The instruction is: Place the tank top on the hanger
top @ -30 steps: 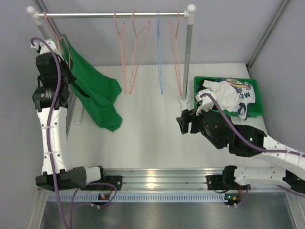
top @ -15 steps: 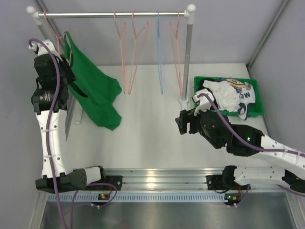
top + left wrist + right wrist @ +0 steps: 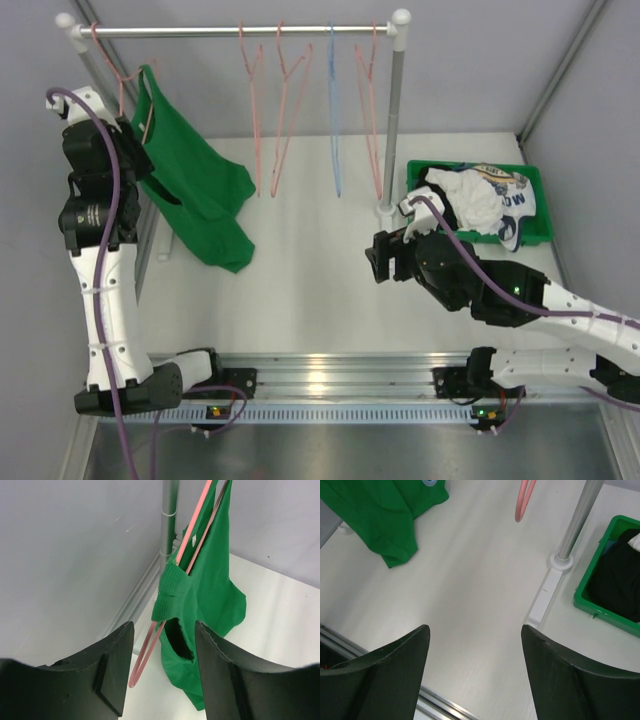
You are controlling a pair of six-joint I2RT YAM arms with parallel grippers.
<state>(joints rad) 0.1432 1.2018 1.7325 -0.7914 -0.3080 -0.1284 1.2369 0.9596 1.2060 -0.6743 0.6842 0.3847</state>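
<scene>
The green tank top (image 3: 195,190) hangs on a salmon-pink hanger (image 3: 123,82) at the left end of the rail, and its lower part rests crumpled on the table. In the left wrist view the tank top (image 3: 215,590) drapes over the hanger's wires (image 3: 191,525), and the hanger's lower loop sticks out below a strap. My left gripper (image 3: 135,158) is open and empty just left of the garment, a short gap away from it (image 3: 162,675). My right gripper (image 3: 378,255) is open and empty over bare table (image 3: 475,670).
Three more pink hangers (image 3: 275,110) and a blue hanger (image 3: 335,120) hang on the rail (image 3: 230,32). The right rack post (image 3: 392,120) stands on a white foot (image 3: 550,587). A green bin (image 3: 530,238) holds a white printed garment (image 3: 480,195) and a black one (image 3: 620,585).
My left arm has drawn back to the left and up, away from the tank top, which stays hanging on the hanger. My right gripper has shifted slightly left.
</scene>
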